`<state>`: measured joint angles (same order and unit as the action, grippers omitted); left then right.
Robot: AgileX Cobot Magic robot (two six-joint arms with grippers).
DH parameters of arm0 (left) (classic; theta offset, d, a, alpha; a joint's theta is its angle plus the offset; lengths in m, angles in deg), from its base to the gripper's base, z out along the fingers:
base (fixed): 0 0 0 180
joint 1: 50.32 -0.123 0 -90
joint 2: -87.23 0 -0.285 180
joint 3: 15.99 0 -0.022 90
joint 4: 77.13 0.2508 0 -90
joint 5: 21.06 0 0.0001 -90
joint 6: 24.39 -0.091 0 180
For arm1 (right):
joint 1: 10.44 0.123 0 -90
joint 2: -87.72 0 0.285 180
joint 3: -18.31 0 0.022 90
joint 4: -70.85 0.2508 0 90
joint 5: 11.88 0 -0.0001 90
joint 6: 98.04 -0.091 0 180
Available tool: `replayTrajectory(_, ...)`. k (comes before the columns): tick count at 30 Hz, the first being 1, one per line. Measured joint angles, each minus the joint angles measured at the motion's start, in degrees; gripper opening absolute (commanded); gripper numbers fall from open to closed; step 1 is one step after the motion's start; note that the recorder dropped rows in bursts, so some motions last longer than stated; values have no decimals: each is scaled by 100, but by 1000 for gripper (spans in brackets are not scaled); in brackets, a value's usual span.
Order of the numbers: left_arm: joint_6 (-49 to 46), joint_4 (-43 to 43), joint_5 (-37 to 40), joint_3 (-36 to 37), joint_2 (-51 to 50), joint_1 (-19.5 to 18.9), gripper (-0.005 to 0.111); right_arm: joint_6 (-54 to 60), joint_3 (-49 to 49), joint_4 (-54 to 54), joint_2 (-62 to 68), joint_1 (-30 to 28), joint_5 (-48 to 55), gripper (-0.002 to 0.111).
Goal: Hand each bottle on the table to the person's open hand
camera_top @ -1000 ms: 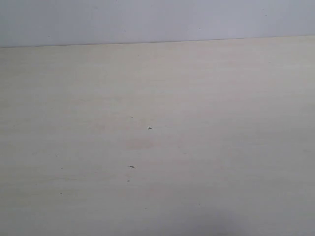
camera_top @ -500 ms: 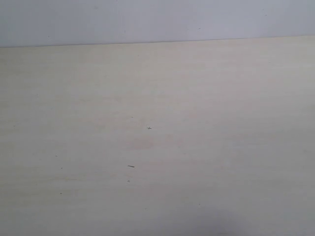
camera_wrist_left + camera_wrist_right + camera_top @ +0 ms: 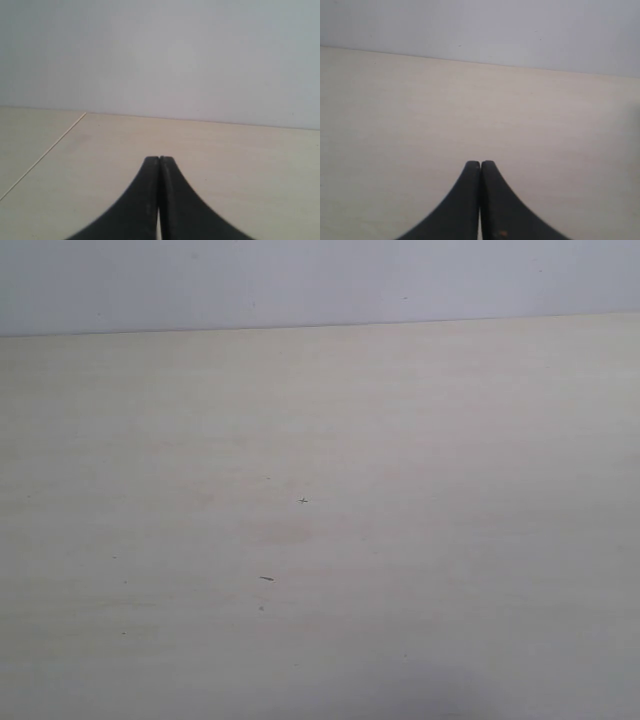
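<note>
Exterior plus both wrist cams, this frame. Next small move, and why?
Probably hold both arms where they are rather than reach. The left gripper and right gripper are shut on nothing above the table, and no bottle or open hand shows in any view, so there is nothing to aim at yet.

The black curved-fingered left hand (image 3: 159,161) is closed tight, its tips touching, poised over the pale beige worktop (image 3: 240,165); the matching black right hand (image 3: 480,165) is closed likewise over that worktop
</note>
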<state>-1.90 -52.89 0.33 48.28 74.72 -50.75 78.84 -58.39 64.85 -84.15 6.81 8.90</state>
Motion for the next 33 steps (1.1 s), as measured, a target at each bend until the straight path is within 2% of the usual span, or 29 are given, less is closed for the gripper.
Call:
replayTrajectory(10, 16, -169, -75, 625, 438, 0, 0, 0, 0, 0, 0, 0, 0, 0)
replayTrajectory(17, 16, -204, -925, 1177, 439, 0, 0, 0, 0, 0, 0, 0, 0, 0)
replayTrajectory(24, 16, -214, -1081, 1275, 439, 0, 0, 0, 0, 0, 0, 0, 0, 0)
replayTrajectory(29, -18, -829, -1059, 1275, 439, 0, 0, 0, 0, 0, 0, 0, 0, 0)
replayTrajectory(33, -447, -1505, -1048, 1275, 439, 0, 0, 0, 0, 0, 0, 0, 0, 0)
